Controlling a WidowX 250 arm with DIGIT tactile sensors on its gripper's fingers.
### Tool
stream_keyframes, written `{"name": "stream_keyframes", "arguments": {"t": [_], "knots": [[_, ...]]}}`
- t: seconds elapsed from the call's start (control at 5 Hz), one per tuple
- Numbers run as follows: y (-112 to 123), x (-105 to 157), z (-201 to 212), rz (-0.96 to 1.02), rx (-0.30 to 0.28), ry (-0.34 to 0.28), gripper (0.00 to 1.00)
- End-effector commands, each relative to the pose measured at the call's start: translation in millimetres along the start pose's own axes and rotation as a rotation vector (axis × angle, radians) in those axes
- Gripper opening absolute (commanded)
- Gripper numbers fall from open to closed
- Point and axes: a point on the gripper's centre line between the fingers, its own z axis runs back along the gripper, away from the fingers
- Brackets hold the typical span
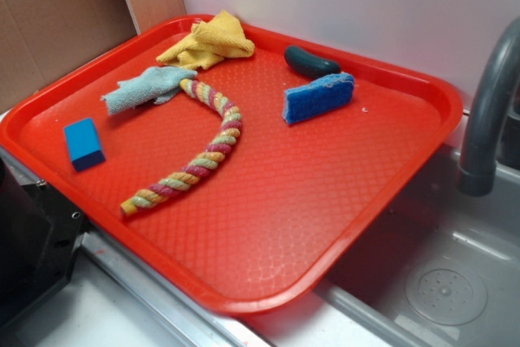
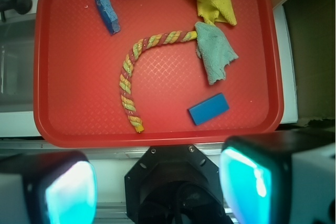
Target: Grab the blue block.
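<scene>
The blue block (image 1: 84, 143) is small, smooth and bright blue, and lies flat near the left edge of the red tray (image 1: 325, 225). In the wrist view the blue block (image 2: 209, 108) sits by the tray's (image 2: 68, 103) near rim, right of centre. My gripper (image 2: 157, 192) is high above the tray. Its two cyan-padded fingers (image 2: 247, 182) stand wide apart with nothing between them. The exterior view does not show the gripper.
On the tray lie a rough blue sponge (image 1: 318, 97), a dark curved object (image 1: 311, 62), a striped rope (image 1: 203, 152), a yellow cloth (image 1: 210, 41) and a teal cloth (image 1: 150, 87). A grey faucet (image 1: 487, 111) and sink (image 1: 439, 282) are at the right.
</scene>
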Motion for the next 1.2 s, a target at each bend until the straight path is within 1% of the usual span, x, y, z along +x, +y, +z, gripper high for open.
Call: {"name": "stream_keyframes", "arguments": {"t": [0.0, 0.2, 0.4, 0.6, 0.8, 1.0], "knots": [[0.0, 0.0, 0.0, 0.000, 0.000, 0.000, 1.00], [35.0, -2.0, -29.7, 0.248, 0.035, 0.012, 1.00], [61.0, -2.2, -59.5, 0.500, 0.035, 0.027, 1.00], [73.5, 2.8, -84.8, 0.745, 0.098, -0.028, 1.00], [87.1, 3.4, -112.2, 0.991, 0.145, -0.062, 1.00], [95.5, 0.3, -130.9, 1.063, 0.178, -0.082, 1.00]]}}
